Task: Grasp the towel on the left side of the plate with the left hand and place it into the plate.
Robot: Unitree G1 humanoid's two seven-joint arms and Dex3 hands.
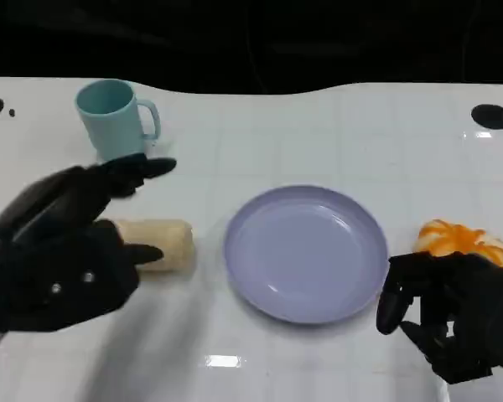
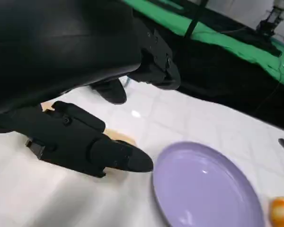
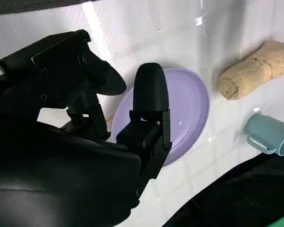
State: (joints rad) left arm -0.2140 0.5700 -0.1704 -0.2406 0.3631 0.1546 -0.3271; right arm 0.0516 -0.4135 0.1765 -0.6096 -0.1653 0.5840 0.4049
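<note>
Terry-cloth towel (image 1: 158, 244) roll beside smooth round plate (image 1: 306, 251)

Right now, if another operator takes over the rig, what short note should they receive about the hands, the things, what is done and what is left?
Left hand: open, fingers spread, over the near end of the towel, holding nothing.
Right hand: holds nothing, beside the plate's right rim, near the orange thing.
Towel: rolled, lying on the table to the left of the plate, apart from it.
Plate: nothing in it.
Cup: upright behind the towel.
Done: the left hand is at the towel.
Left: grip the towel, lift it, place it into the plate.
</note>
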